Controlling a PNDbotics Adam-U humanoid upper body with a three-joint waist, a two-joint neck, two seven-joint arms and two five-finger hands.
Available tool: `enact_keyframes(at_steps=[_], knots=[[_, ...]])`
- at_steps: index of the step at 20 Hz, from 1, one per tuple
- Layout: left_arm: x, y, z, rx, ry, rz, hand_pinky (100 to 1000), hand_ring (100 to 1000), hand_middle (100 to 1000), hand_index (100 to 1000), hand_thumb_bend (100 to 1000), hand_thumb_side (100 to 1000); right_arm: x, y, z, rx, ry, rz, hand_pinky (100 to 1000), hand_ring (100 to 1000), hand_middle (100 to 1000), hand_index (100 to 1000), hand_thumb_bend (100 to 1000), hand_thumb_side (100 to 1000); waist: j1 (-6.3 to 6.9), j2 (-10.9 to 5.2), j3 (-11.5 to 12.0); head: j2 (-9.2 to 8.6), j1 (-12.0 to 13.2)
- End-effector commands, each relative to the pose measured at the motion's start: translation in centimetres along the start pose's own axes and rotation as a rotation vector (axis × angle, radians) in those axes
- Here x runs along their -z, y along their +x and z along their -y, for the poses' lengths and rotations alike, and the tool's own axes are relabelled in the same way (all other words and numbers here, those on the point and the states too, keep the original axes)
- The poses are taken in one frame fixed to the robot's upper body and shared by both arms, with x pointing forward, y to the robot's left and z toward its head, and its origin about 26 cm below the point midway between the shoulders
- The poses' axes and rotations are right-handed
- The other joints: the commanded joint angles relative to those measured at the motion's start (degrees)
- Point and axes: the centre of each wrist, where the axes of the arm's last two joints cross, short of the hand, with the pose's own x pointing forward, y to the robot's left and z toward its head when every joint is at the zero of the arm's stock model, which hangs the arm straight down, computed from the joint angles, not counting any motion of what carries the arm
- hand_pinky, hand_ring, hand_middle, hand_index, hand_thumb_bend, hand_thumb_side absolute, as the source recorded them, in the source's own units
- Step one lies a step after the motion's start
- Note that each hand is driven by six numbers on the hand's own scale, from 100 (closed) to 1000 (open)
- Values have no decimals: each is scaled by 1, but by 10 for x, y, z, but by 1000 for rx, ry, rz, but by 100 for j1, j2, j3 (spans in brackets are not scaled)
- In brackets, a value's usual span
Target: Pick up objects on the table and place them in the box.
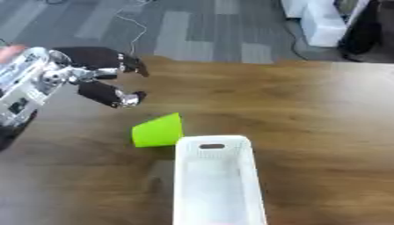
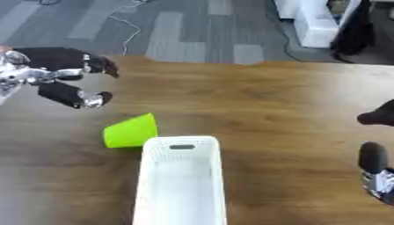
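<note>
We find the green cup [image 1: 159, 130] on its side touching the white box [image 1: 218, 184], likely light and thin-walled, best taken across its body; left hand [image 1: 104, 79] hovers with fingers spread

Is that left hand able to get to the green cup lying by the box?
Probably yes. The left hand hangs open just up and left of the green cup, with only bare table between; the white box sits on the cup's far side.
</note>
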Motion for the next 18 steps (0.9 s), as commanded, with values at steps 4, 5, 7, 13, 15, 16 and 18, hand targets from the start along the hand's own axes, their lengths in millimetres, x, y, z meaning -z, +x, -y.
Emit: enact_keyframes(at_steps=[4, 5, 7, 13, 15, 16, 18], knots=[[2, 13, -10, 83, -135, 35, 1000, 967, 956, 992, 993, 1000, 8, -3, 5, 39, -61, 89, 194, 332, 375, 482, 266, 1000, 19, -47, -34, 1, 93], [4, 16, -9, 90, -178, 43, 1000, 982, 970, 1000, 970, 1000, 8, -3, 5, 40, -61, 91, 195, 333, 376, 482, 266, 1000, 22, -47, -42, 8, 96], [5, 20, -8, 101, -249, 56, 1000, 984, 971, 1000, 962, 1000, 9, -3, 5, 42, -60, 94, 195, 333, 376, 482, 265, 1000, 27, -49, -52, 16, 97], [10, 29, 2, 152, -320, 81, 1000, 994, 972, 1000, 968, 1000, 10, -3, 5, 46, -57, 98, 194, 333, 376, 482, 265, 1000, 33, -47, -73, 3, 109], [12, 31, 4, 166, -328, 88, 1000, 996, 973, 1000, 968, 1000, 10, -3, 5, 47, -56, 98, 194, 333, 376, 482, 264, 1000, 32, -46, -75, -1, 107], [12, 31, 4, 173, -331, 90, 1000, 997, 974, 1000, 969, 1000, 10, -3, 5, 48, -56, 98, 194, 333, 376, 482, 264, 1000, 31, -46, -75, -2, 105], [13, 31, 6, 184, -339, 89, 1000, 1000, 977, 1000, 977, 1000, 10, -3, 5, 49, -55, 99, 193, 333, 376, 482, 264, 1000, 31, -46, -75, -3, 107]])
